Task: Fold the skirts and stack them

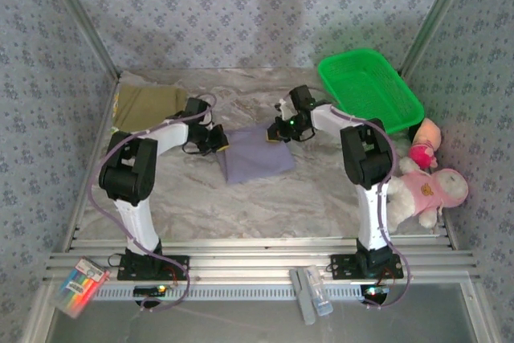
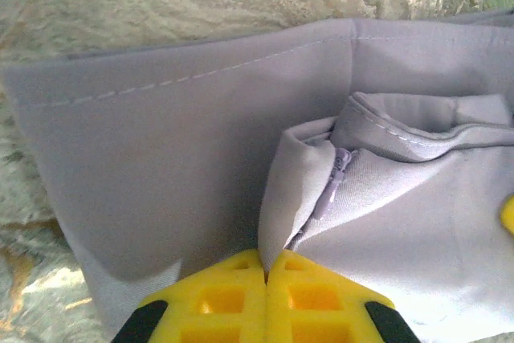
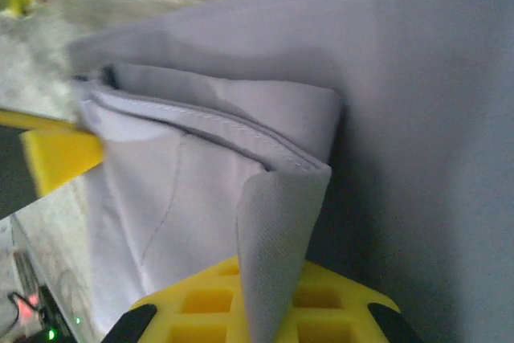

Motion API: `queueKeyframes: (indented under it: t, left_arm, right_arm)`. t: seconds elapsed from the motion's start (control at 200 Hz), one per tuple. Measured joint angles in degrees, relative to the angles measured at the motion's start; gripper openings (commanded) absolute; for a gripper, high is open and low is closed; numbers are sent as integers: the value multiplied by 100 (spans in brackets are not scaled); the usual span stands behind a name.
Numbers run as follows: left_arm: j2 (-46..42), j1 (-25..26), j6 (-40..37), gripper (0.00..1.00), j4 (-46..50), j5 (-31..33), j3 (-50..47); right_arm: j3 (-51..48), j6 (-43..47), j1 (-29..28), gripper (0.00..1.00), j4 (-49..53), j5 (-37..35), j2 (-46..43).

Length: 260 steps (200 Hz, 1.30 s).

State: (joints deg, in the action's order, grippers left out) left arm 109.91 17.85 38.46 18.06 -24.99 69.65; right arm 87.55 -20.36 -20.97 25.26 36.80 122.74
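The grey-lavender skirt (image 1: 255, 154) lies folded in the middle of the table, with both grippers at its far edge. My left gripper (image 1: 218, 140) is at its far left corner, yellow jaws shut on a pinched fold of the skirt (image 2: 161, 166) beside the zip; in the left wrist view the gripper (image 2: 266, 267) sits at the bottom. My right gripper (image 1: 277, 130) is at the far right corner. In the right wrist view the gripper (image 3: 269, 295) is shut on a raised flap of the same skirt (image 3: 426, 118). An olive-khaki skirt (image 1: 148, 106) lies folded at the back left.
A green plastic basket (image 1: 369, 90) stands at the back right. Two pink plush toys (image 1: 426, 186) sit by the right edge. A pack of markers (image 1: 80, 285) lies on the rail at the near left. Patterned walls close in the table.
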Motion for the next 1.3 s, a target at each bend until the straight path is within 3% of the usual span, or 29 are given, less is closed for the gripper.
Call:
queueKeyframes:
  t: [0.04, 0.2, 0.355, 0.575, 0.66, 0.73, 0.8, 0.919, 1.109, 1.159, 1.299]
  left_arm:
    - [92, 7, -13, 0, 26, -20, 46]
    - [199, 22, -72, 1, 173, -46, 81]
    - [164, 15, -155, 3, 302, 55, 81]
    - [157, 17, -199, 2, 352, 98, 81]
    - [157, 15, -199, 2, 354, 101, 81]
    - [157, 15, -199, 2, 367, 105, 81]
    - [157, 15, -199, 2, 378, 122, 81]
    - [157, 15, -201, 2, 387, 125, 81]
    - [157, 15, -201, 2, 382, 138, 81]
    - [157, 15, -199, 1, 382, 138, 81]
    - [157, 15, -201, 0, 382, 138, 76]
  right_arm:
    - [-92, -155, 0, 2, -11, -66, 20]
    - [-149, -470, -7, 30, -118, -52, 63]
    - [-273, -538, 59, 39, -341, -39, -22]
    - [-507, -511, 201, 35, -455, -118, -400]
    - [-518, -470, 212, 20, -509, -136, -501]
    - [-509, -391, 208, 16, -610, -87, -522]
    - [-476, -334, 203, 18, -647, -13, -516]
    - [-50, -160, 168, 35, -509, -2, -308]
    - [385, 96, 127, 35, -321, -22, 35]
    - [385, 146, 116, 31, -275, -24, 94]
    - [330, 308, 76, 6, -208, -46, 155]
